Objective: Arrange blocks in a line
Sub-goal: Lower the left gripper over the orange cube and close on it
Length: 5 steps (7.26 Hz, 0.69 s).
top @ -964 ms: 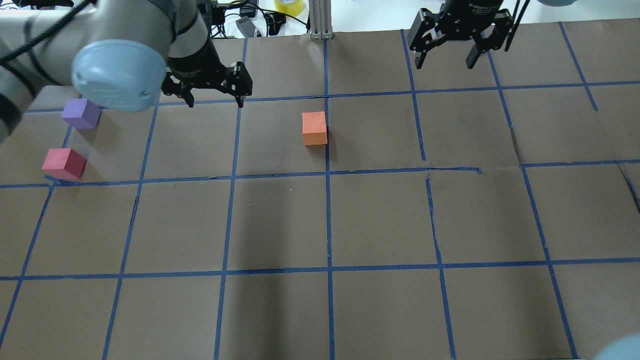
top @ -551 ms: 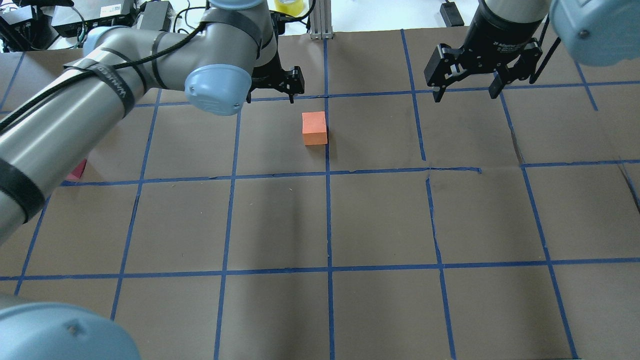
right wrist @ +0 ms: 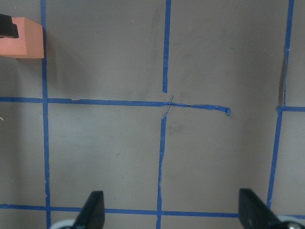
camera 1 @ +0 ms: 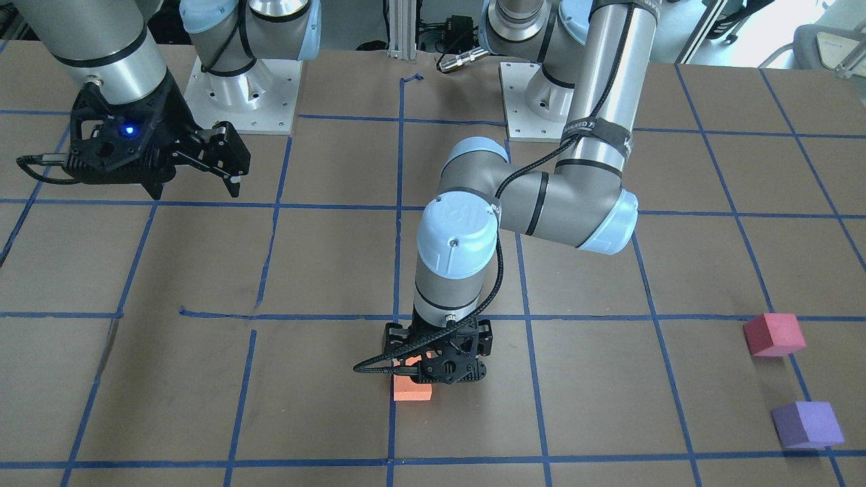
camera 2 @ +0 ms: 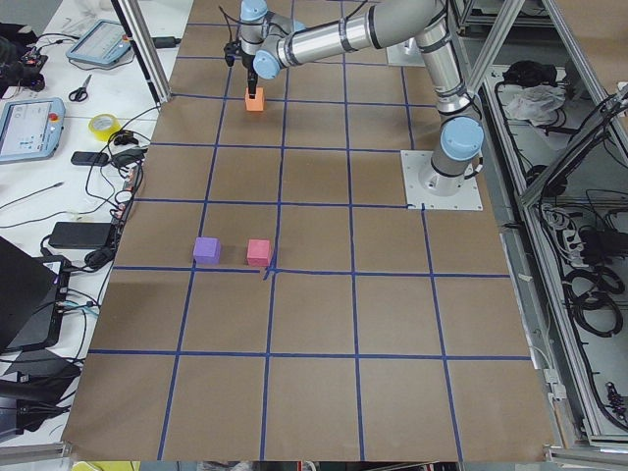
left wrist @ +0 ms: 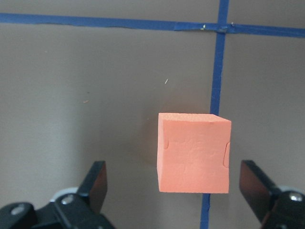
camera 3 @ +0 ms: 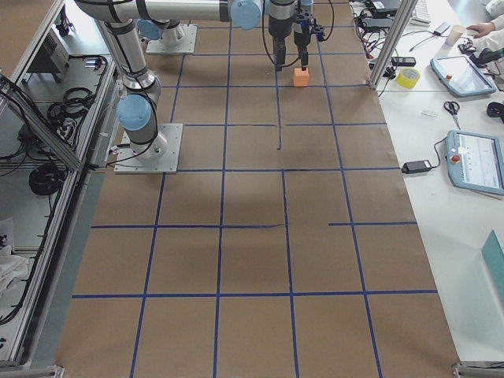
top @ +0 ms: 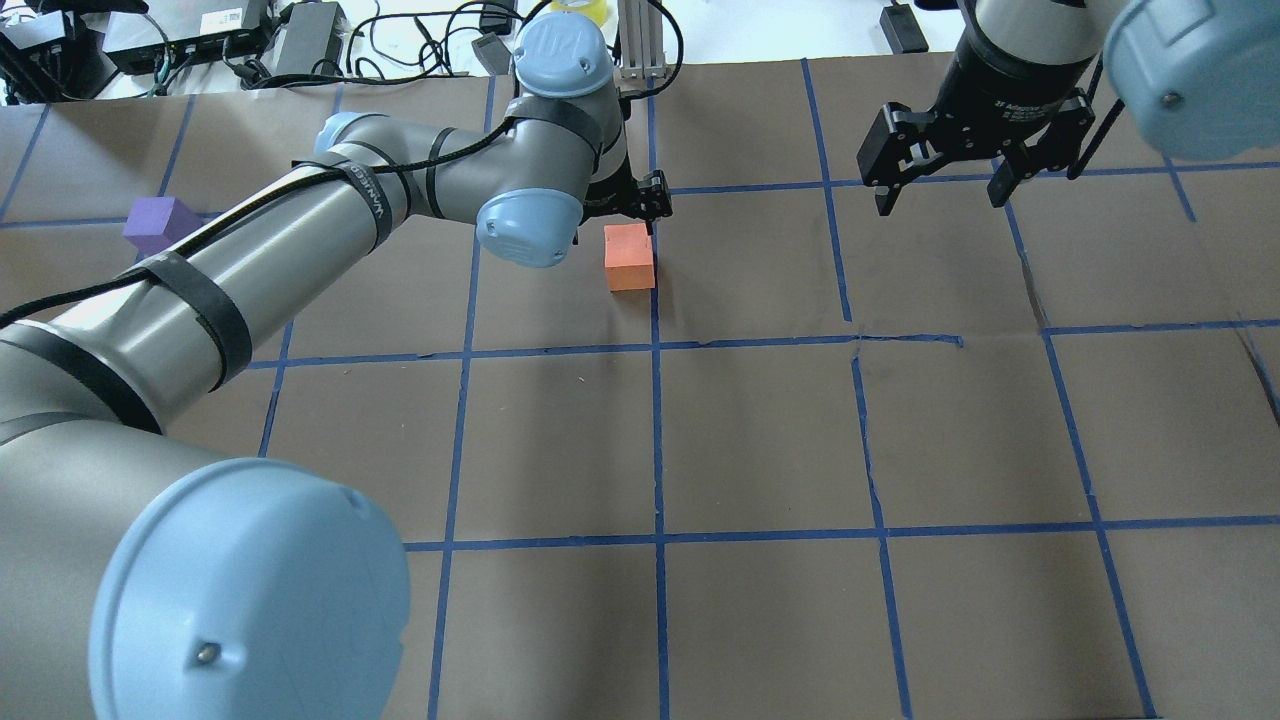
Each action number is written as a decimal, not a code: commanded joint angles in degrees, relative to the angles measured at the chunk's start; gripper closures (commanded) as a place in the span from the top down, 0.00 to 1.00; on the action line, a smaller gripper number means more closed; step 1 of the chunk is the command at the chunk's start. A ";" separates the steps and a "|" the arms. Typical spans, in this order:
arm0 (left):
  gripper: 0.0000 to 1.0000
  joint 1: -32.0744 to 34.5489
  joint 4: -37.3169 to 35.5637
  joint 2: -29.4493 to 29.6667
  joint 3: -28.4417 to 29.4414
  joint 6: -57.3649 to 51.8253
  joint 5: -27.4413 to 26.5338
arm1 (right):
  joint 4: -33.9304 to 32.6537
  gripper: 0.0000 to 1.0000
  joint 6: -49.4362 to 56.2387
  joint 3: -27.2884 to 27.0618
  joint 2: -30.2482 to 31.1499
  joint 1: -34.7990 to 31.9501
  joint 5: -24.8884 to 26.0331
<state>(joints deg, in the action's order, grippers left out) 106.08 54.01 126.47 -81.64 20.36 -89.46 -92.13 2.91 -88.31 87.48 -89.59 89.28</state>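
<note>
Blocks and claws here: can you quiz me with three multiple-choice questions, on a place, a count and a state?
1. The left claw hangs over which block? A purple B crimson C orange
2. How many blocks are in view? A two B three C five
3. The left claw is: A open B shut on a block C out of sight
Answers: C, the orange block sits between its fingers; B, orange, crimson block and purple block; A, gaps show either side of the block.

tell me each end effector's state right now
Left end effector: open, empty, over the orange block.
Right end effector: open, empty.
</note>
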 commanded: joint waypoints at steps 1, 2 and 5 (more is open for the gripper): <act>1.00 0.27 -0.22 2.98 1.74 0.30 0.42 | 0.02 1.00 0.08 -0.02 0.06 0.03 -0.42; 1.00 0.35 -0.22 3.52 1.92 0.12 0.42 | -0.24 1.00 0.08 -0.02 0.06 0.03 -0.42; 1.00 0.35 -0.13 5.36 2.01 0.21 0.51 | -0.15 1.00 0.08 -0.02 0.14 -0.06 -0.60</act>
<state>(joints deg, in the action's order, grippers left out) 106.43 53.84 131.13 -79.69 20.47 -88.98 -92.27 2.99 -88.33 87.59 -89.57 88.73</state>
